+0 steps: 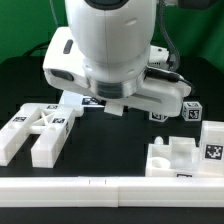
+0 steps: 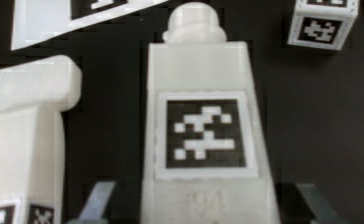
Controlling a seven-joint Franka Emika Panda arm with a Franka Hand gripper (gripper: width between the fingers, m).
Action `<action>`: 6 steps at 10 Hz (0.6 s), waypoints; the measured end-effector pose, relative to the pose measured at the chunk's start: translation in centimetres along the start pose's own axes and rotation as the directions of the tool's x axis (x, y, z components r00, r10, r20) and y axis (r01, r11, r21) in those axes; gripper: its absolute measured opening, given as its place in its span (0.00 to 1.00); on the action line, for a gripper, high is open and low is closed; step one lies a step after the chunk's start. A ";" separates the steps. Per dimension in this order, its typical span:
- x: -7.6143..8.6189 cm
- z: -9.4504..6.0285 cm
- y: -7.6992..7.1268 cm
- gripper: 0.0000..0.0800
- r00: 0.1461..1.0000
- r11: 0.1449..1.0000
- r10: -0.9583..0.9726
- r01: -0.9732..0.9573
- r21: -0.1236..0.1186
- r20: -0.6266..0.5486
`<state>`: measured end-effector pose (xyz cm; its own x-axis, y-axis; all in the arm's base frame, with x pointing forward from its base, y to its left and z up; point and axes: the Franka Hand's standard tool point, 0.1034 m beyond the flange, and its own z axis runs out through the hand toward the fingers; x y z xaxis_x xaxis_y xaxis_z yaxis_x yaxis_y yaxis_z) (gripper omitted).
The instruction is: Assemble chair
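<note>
The pincer pinches the near end of a long tagged block, one finger on each side; the block's long axis runs straight away from the pincer toward its peg end. In the exterior view the arm hides this grip, mid-desk; whether the block is lifted is unclear. Another block lies just beside.

The setting is a robotics laboratory test bench. A black matte table carries white plastic parts at the exterior view's lower left, each bearing black-and-white square tags. A white robot arm fills the upper centre, and a plain white rail spans the bottom edge.
</note>
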<state>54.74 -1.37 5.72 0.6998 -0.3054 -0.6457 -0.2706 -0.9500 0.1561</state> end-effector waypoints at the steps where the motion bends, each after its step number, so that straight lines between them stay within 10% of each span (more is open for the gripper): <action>1: 0.6 -0.6 -0.3 0.36 0.998 1.000 -0.004 0.005 0.009 -0.065; 6: 1.4 -7.0 -2.5 0.36 0.927 0.997 0.012 0.016 0.073 -0.375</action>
<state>61.08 0.13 9.67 0.8934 -0.3193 -0.3160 -0.3067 -0.9475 0.0903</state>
